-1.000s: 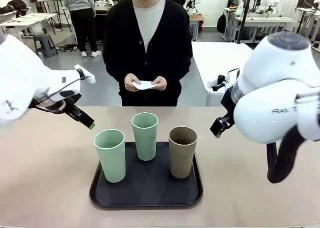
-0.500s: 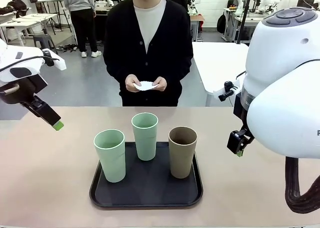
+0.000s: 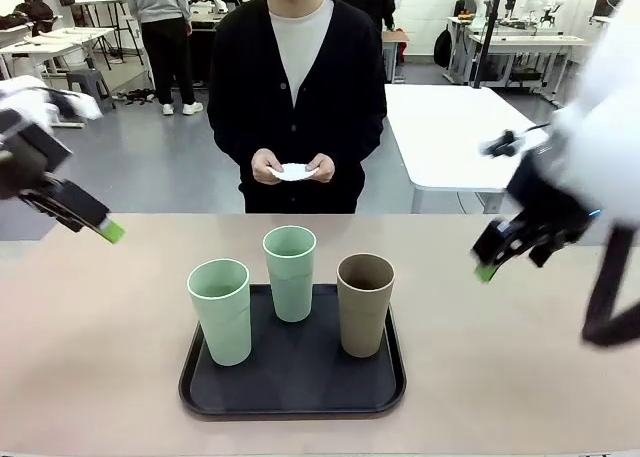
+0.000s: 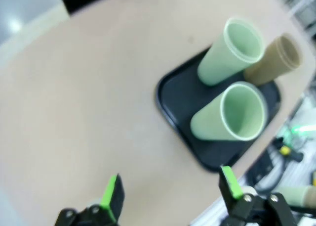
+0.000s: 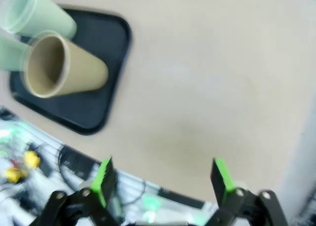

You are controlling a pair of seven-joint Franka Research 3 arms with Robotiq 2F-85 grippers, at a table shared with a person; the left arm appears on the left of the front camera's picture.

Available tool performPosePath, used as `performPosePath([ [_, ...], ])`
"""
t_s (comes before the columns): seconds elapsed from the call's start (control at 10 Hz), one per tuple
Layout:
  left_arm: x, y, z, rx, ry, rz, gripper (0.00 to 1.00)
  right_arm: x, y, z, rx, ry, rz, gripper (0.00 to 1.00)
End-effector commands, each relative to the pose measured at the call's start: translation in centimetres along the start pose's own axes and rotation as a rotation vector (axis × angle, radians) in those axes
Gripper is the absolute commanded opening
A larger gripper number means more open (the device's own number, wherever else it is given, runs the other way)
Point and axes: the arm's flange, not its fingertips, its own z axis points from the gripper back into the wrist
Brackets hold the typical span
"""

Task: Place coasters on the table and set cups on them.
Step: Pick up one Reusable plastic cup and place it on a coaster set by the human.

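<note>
- My left gripper [image 3: 108, 230], released and empty, hangs at ten o'clock of the tray [image 3: 300, 402]
- My right gripper [image 3: 486, 268], also released, at two o'clock
- Three cups [image 3: 290, 269] stand on it

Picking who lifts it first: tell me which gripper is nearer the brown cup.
Right. The right gripper hangs open off to the brown cup's right; the left gripper hangs open far left, with both green cups in between.
</note>
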Motion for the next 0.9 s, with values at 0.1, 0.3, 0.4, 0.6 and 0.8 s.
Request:
performPosePath([
  [0.1,-4.2,6.3,1.7,-0.373,-0.239,0.205,1.0,-7.0,-9.6,1.2,0.609,-0.325,-0.341,1.0],
  [0.3,-5.9,8.2,1.0,-0.442,-0.289,0.322,1.0,-9.2,-12.8,0.8,0.74,-0.353,-0.408,1.0],
  [0.4,-6.1,8.9,0.4,-0.445,-0.267,0.368,1.0,-9.9,-14.2,0.3,0.772,-0.35,-0.431,1.0],
  [0.6,-7.0,9.3,-0.8,-0.45,-0.217,0.438,1.0,-11.1,-15.7,-0.8,0.838,-0.301,-0.423,1.0],
  [0.8,-8.0,9.5,-1.9,-0.498,-0.192,0.451,1.0,-11.8,-16.5,-1.6,0.845,-0.226,-0.41,1.0],
])
